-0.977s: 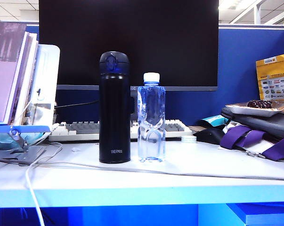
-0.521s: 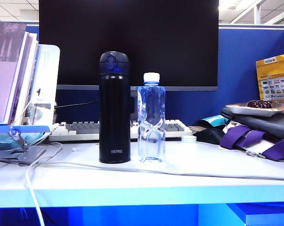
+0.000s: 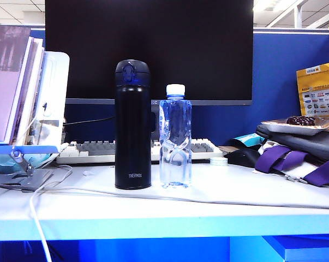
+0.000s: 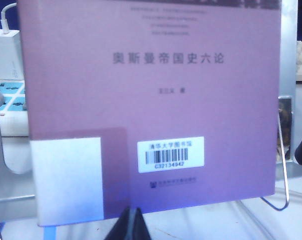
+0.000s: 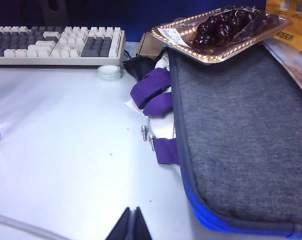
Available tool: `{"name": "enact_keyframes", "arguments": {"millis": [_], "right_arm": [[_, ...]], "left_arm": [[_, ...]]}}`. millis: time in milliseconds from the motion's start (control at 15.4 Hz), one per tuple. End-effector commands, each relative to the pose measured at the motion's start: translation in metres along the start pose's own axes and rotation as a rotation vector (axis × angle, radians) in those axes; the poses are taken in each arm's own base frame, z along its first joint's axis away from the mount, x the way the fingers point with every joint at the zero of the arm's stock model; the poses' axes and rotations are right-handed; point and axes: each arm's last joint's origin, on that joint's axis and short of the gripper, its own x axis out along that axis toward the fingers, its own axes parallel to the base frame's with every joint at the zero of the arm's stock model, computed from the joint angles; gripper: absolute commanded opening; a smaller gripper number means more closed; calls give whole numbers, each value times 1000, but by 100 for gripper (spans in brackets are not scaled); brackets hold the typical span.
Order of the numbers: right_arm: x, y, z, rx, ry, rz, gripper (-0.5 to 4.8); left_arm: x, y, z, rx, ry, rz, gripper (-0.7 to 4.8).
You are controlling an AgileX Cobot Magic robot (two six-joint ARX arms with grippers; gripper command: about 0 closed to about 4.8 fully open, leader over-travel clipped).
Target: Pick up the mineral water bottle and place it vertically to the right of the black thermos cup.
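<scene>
1. Clear ridged plastic forms one mineral water bottle (image 3: 175, 136), waist pinched, cap white, stood upright on the white desk (image 3: 219, 202).
2. One smooth black thermos cup (image 3: 132, 125), tall and cylindrical, is seen just left of it.
3. Left gripper (image 4: 132, 220) jaws are pressed together, empty, before a purple book (image 4: 151, 100).
4. Right gripper (image 5: 132, 222) jaws are likewise closed, empty, beside a grey fabric bag (image 5: 241, 135).

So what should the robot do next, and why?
Probably nothing more than stay parked: the bottle already stands upright just right of the thermos. Left gripper faces a book; right gripper hangs shut over the table, both empty.
</scene>
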Motion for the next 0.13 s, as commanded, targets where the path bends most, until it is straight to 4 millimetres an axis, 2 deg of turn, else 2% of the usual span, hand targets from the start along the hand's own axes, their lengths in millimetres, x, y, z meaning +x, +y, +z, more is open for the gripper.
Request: {"name": "enact_keyframes", "arguments": {"millis": [65,130], "right_arm": [[0,0,-1,1,8,0,-1],[0,0,-1,1,8,0,-1]], "left_arm": [[0,0,-1,2,11,-7,-5],[0,0,-1,2,11,-8,-5]]}}
